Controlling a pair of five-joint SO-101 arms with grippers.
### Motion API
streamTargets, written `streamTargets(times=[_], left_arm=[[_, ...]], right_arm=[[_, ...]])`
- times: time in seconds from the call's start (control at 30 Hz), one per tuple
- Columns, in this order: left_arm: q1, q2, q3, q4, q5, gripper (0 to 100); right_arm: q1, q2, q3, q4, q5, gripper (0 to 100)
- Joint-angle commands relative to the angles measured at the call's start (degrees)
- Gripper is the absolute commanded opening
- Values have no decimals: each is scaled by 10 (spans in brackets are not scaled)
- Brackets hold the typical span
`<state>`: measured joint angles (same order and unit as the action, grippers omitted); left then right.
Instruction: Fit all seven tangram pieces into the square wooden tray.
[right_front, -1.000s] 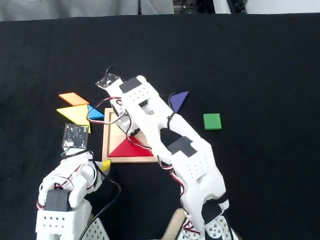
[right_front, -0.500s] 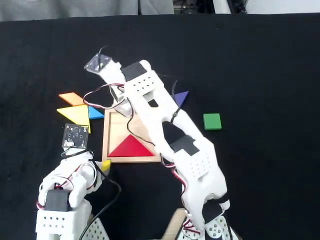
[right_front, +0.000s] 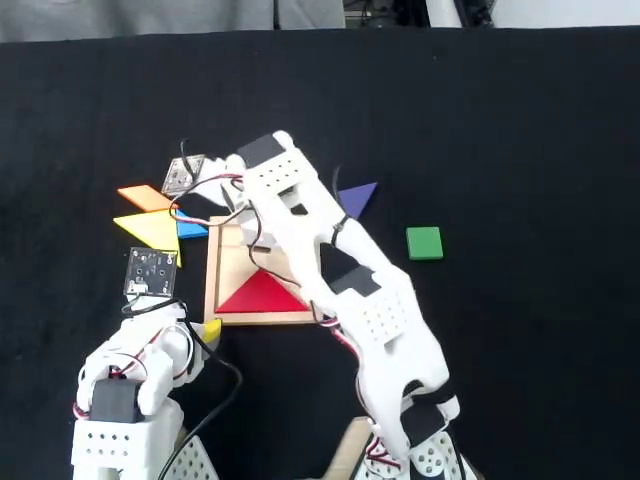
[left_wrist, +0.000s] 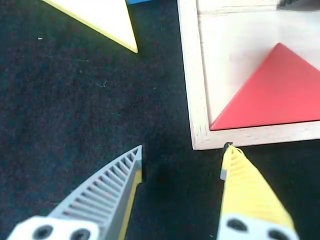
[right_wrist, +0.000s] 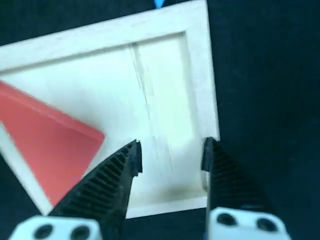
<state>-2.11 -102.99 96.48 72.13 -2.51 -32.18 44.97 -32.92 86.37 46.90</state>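
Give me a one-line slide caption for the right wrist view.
Open right hand above the square wooden tray, red triangle lying inside it.

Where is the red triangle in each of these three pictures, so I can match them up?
High view: the red triangle lies in the wooden tray, along its lower edge.
Left wrist view: it fills the tray corner by the left gripper.
Right wrist view: it sits in the tray, beside the right gripper.
Shared landmark: the tray's pale rim.
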Motion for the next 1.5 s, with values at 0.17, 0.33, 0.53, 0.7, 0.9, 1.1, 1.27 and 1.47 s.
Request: streamTargets(times=[0.17,0.33,0.53,0.7,0.9,1.1,1.27,1.47], left_arm=[[-4,-4,9,2,1,264],[-4,-4,9,2,1,264],[-4,-4,9,2,1,264],[-4,-4,9,2,1,264],[-4,-4,9,2,1,264],[-4,-4,9,2,1,264],[-4,-4,9,2,1,264],[-4,-4,9,2,1,264]], right_arm=[[8,98,-188,70,11,197],[18,166,-290,102,9,197],[44,225,-408,127,12,166],[46,263,-451,129,11,59],[54,269,-479,128,9,38],[68,269,-529,129,9,37],[64,271,-535,122,9,38],[62,272,-531,112,8,50]])
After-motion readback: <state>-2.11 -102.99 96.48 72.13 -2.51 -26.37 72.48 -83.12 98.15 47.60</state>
